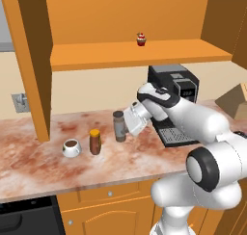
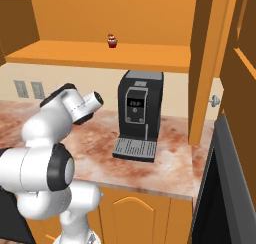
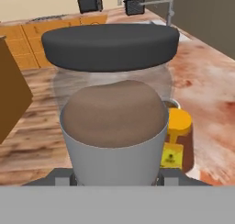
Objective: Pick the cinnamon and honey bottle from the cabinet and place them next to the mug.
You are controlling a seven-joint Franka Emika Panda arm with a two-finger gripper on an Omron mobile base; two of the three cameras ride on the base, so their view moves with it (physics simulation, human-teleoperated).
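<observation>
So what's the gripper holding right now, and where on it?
The gripper seems to grip the cinnamon low on its grey body, with the jar held above the counter; finger contact is hidden.

A mottled reddish-brown marble bench (image 1: 29, 152) is running along a cream wall (image 1: 96, 92), with orange wooden drawers and doors (image 1: 103, 200) sitting beneath its front edge. A black coffee machine (image 2: 137, 115) is standing toward the bench's back edge. A tiny red cupcake (image 1: 141, 39) is resting on the shelf above. Grey wall sockets (image 2: 28, 89) are showing on the wall, and a black appliance front (image 1: 26, 219) is sitting below the bench's left end.
</observation>
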